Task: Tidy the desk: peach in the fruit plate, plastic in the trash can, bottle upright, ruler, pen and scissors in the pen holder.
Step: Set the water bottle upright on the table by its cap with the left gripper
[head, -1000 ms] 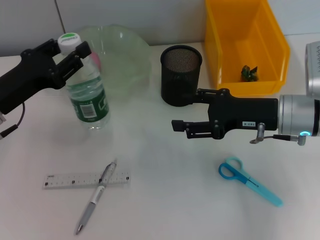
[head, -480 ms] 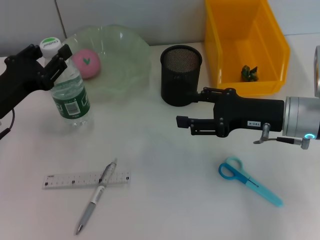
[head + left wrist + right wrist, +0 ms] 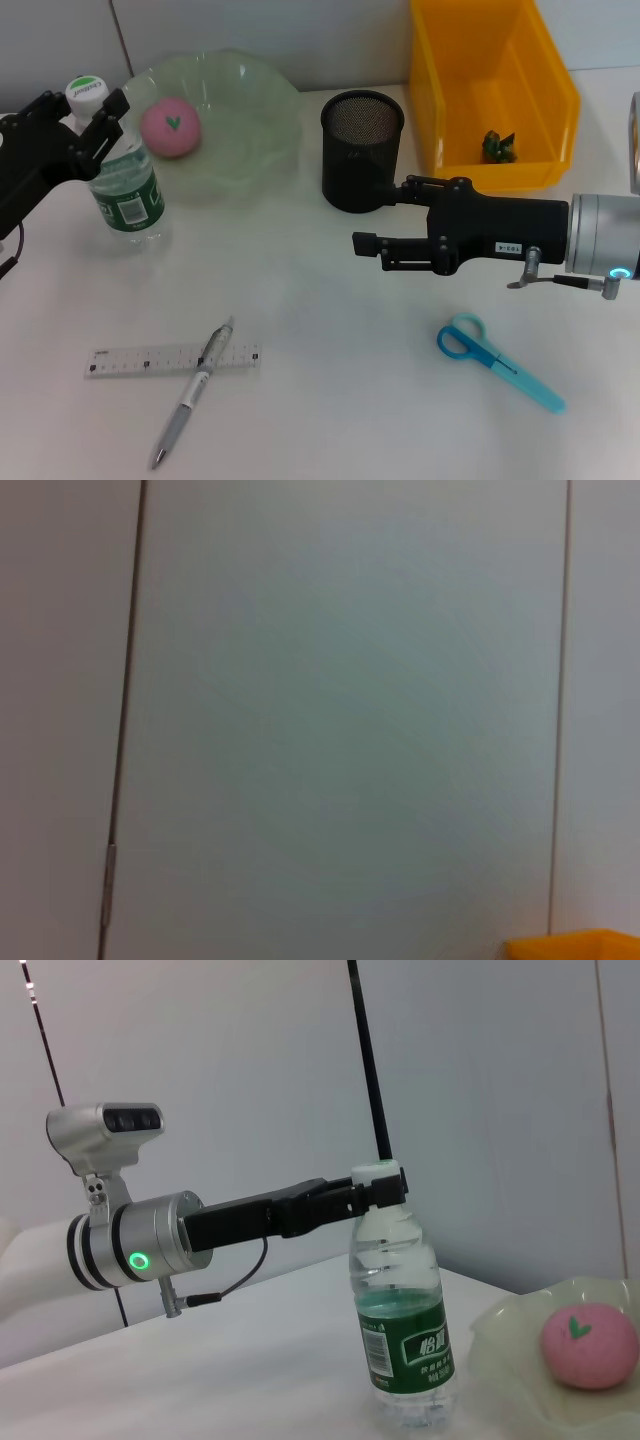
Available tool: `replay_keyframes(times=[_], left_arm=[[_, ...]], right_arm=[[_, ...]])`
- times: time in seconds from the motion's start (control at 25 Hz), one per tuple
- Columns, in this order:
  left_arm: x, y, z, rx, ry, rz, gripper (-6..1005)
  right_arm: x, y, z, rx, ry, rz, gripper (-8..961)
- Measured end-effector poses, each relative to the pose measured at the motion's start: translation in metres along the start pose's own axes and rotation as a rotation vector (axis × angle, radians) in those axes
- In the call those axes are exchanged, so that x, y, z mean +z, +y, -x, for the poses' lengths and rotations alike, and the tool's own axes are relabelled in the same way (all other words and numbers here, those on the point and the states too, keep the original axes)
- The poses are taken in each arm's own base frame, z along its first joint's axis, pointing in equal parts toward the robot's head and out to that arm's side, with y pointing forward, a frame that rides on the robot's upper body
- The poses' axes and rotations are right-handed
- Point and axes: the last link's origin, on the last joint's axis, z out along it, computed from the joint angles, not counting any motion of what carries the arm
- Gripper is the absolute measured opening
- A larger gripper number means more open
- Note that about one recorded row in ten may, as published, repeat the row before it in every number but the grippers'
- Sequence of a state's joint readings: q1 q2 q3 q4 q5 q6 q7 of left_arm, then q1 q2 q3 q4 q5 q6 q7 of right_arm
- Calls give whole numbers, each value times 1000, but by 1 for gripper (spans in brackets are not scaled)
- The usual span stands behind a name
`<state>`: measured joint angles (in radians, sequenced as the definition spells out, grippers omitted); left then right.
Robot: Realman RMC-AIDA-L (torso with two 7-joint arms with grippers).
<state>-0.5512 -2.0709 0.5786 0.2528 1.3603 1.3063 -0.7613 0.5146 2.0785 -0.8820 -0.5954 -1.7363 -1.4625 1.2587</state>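
Observation:
A clear bottle (image 3: 122,185) with a green label and white cap stands upright left of the green fruit plate (image 3: 250,120); it also shows in the right wrist view (image 3: 405,1330). My left gripper (image 3: 88,118) (image 3: 378,1190) is shut on its neck, just under the cap. The pink peach (image 3: 170,128) (image 3: 588,1345) lies in the plate. In the yellow trash can (image 3: 545,100) lies a green plastic scrap (image 3: 498,146). My right gripper (image 3: 366,252) hovers just in front of the black mesh pen holder (image 3: 362,150). Ruler (image 3: 172,359) and pen (image 3: 190,395) lie crossed at front left, blue scissors (image 3: 495,370) at front right.
The left wrist view shows only a wall and a corner of the yellow bin (image 3: 570,945). The grey device (image 3: 628,135) at the right edge of the head view is my right wrist camera.
My left gripper has carried the bottle leftward and away from the plate, uncovering the peach. The right arm shifted slightly right, then held still.

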Motion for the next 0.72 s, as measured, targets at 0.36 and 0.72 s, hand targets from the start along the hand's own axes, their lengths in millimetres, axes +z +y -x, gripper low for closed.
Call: replay_keyframes(times=[0.36, 0.72], left_arm=[[2, 2, 6, -7, -4, -29, 503], [1, 5, 13, -18, -25, -40, 507]], right_arm=[[0, 1, 0, 6, -1, 1, 775], [1, 1, 0, 5, 0, 5, 775]])
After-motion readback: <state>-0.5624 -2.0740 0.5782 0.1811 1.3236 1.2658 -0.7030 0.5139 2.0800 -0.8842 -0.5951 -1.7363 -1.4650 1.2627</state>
